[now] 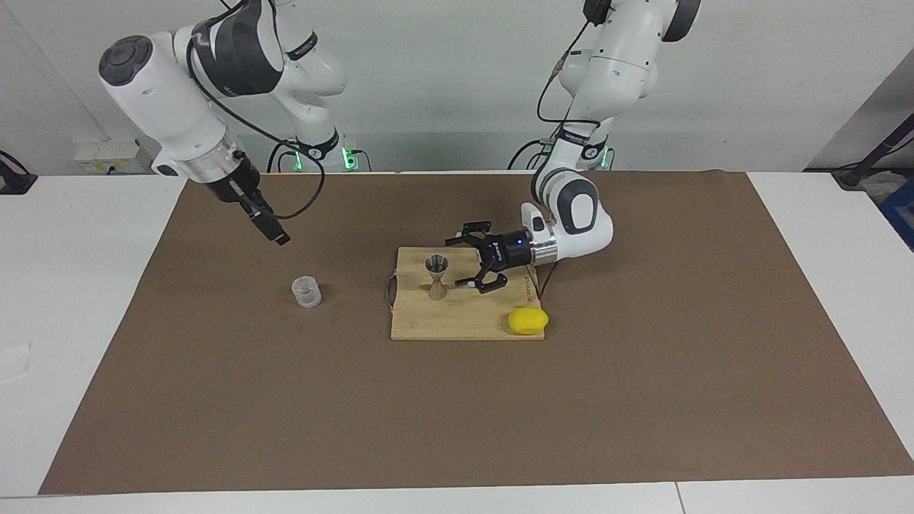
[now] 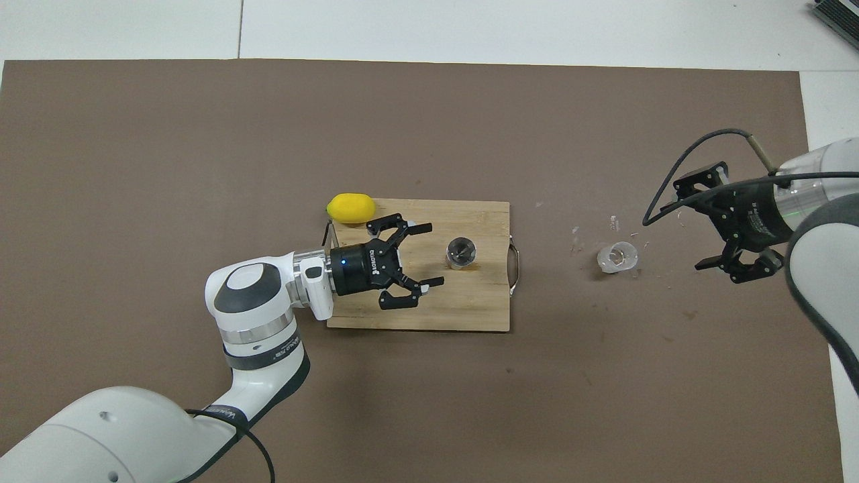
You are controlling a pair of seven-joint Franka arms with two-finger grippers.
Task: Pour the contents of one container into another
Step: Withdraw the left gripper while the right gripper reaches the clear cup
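Jigger (image 1: 436,277): stood upright on the board (image 1: 457,325), just ahead of the left gripper (image 1: 470,263), not touched. That gripper lay level and low over the board, fingers (image 2: 429,282) spread wide, mouth toward the jigger's waist.

Cup (image 1: 306,292): sat on the brown mat (image 1: 214,400), well apart from the board, toward the right arm's end of the table. It looked tipped in the overhead view; whether it held anything could not be told.

Right gripper (image 2: 717,225): hung in the air short of the cup, fingers spread, holding nothing.

Lemon (image 1: 528,320): rested at the board's corner, beside the left wrist.

Risks, as judged:
- Jigger stands on a narrow cone base. A finger arriving off-centre would likely knock it over before the grasp closed.
- Closing on a sloped cone instead of the waist could squeeze the jigger up or down out of the pads.
- Cup is light, thin and clear. A hard pinch could buckle it; a loose one could let it slip mid-tilt.
- Jigger's mouth is small. A fast tilt or a pour from too high would probably spill onto the board.
- Left wrist sweeping sideways could nudge the lemon off the corner.
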